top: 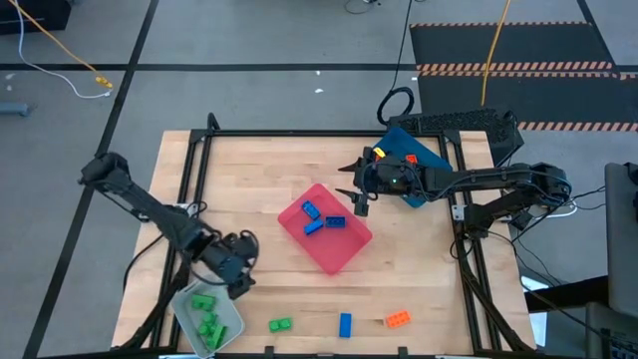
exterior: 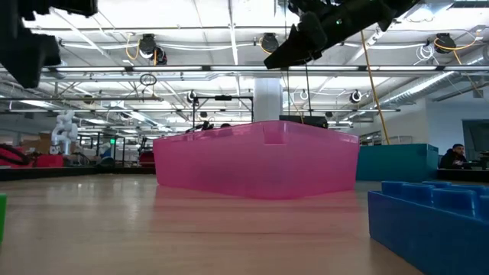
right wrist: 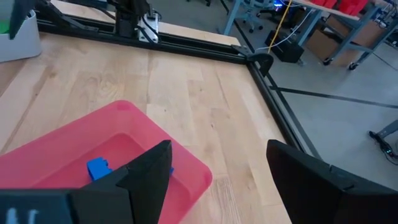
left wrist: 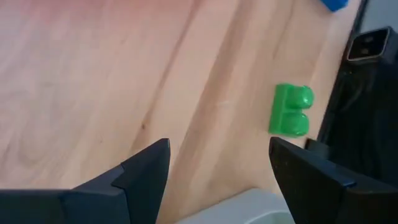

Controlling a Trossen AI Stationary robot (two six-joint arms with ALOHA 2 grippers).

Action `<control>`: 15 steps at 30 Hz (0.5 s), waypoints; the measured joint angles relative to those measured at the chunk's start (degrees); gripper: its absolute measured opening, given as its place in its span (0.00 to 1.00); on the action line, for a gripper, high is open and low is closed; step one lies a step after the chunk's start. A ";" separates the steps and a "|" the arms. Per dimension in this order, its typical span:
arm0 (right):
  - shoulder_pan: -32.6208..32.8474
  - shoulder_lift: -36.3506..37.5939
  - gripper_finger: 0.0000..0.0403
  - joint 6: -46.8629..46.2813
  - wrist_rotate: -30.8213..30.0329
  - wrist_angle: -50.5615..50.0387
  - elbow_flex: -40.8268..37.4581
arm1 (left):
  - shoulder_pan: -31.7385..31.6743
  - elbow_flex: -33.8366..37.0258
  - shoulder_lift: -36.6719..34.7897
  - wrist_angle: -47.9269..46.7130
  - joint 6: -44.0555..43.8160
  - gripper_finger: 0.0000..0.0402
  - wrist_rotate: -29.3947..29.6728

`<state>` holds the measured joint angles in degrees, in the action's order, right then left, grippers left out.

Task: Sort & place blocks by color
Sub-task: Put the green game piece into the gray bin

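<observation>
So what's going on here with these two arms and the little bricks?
The arms are sorting toy bricks by colour into trays. The left gripper hangs open and empty beside the pale grey tray, which holds green bricks. The right gripper is open and empty at the far edge of the pink tray, which holds blue bricks. One green brick, one blue brick and one orange brick lie loose near the table's front edge.

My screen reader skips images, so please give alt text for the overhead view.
A pink tray at table centre holds blue blocks; green, blue and orange blocks lie loose along the near edge.
</observation>
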<state>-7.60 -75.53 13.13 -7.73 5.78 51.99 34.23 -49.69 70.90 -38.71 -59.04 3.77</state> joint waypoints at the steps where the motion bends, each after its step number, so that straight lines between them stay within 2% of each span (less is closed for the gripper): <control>1: -0.11 0.00 0.64 0.13 0.00 0.00 0.00 | -0.82 0.00 1.14 1.65 1.53 0.69 -1.24; 7: -1.53 0.00 0.64 0.19 -0.02 -0.33 0.00 | -4.17 -0.50 6.77 16.87 9.45 0.69 -8.28; 15: -2.90 -0.02 0.64 0.04 0.00 -0.64 0.00 | -4.19 -7.73 12.63 8.26 11.26 0.69 -8.03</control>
<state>-10.50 -75.55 13.18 -7.73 5.14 51.99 30.03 -57.42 83.54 -30.45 -47.78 -4.26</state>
